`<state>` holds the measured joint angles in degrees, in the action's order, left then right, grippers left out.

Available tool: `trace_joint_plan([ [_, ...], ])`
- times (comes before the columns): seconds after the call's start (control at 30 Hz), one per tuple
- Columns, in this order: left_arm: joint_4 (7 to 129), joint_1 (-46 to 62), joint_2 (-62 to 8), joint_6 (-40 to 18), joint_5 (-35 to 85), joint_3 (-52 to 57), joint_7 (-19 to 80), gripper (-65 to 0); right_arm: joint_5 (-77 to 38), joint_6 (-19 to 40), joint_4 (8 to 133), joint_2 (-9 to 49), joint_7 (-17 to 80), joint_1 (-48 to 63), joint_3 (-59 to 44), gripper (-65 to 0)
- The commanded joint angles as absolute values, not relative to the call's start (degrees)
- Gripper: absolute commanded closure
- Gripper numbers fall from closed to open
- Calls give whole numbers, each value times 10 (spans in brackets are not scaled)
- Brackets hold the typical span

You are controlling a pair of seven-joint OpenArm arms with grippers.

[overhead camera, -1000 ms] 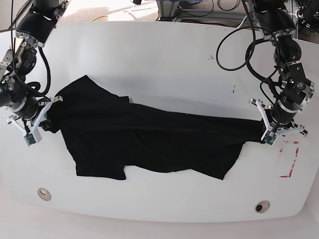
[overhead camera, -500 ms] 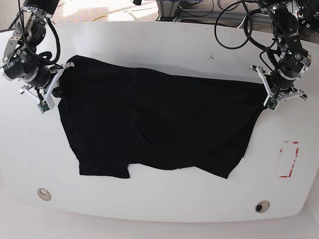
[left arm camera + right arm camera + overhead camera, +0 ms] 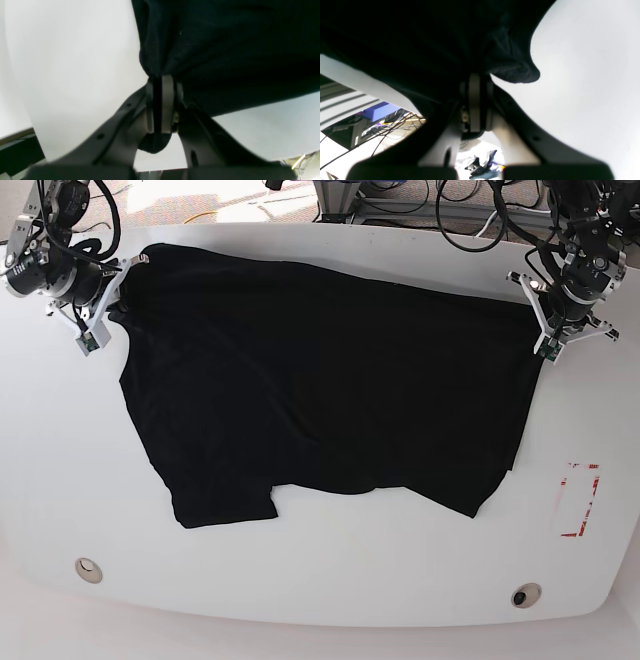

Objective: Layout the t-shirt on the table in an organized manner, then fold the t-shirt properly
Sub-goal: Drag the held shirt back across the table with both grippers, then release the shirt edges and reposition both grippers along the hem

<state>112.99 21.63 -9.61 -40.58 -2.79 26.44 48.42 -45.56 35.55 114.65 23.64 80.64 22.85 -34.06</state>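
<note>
With both jaws clamped on t-shirt (image 3: pixel 320 390) far corners, table (image 3: pixel 330 580) nr edge bare

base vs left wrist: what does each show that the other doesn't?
Base only: the whole shirt spread across the table, both arms at its far corners, the red tape rectangle, two holes.
Left wrist only: close up, the left fingers pressed shut with black cloth pinched between them, a tuft poking out below.
Both: the black shirt, the white table, the left gripper on the shirt's edge.
</note>
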Motion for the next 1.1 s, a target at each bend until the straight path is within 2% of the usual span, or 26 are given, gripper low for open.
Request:
trace_joint_plan([
  [0.0, 1141, 218, -102, -400, -32, 269, 480, 0, -464, 354, 1154, 247, 800, 229, -346, 0],
  [0.53, 1138, 216, -100, -400, -34, 268, 482, 0, -455, 353, 1119, 247, 800, 192, -314, 0],
  [1.07, 1117, 122, -65, -400, -36, 266, 483, -1, -436, 353, 1011, 248, 800, 102, -294, 0],
])
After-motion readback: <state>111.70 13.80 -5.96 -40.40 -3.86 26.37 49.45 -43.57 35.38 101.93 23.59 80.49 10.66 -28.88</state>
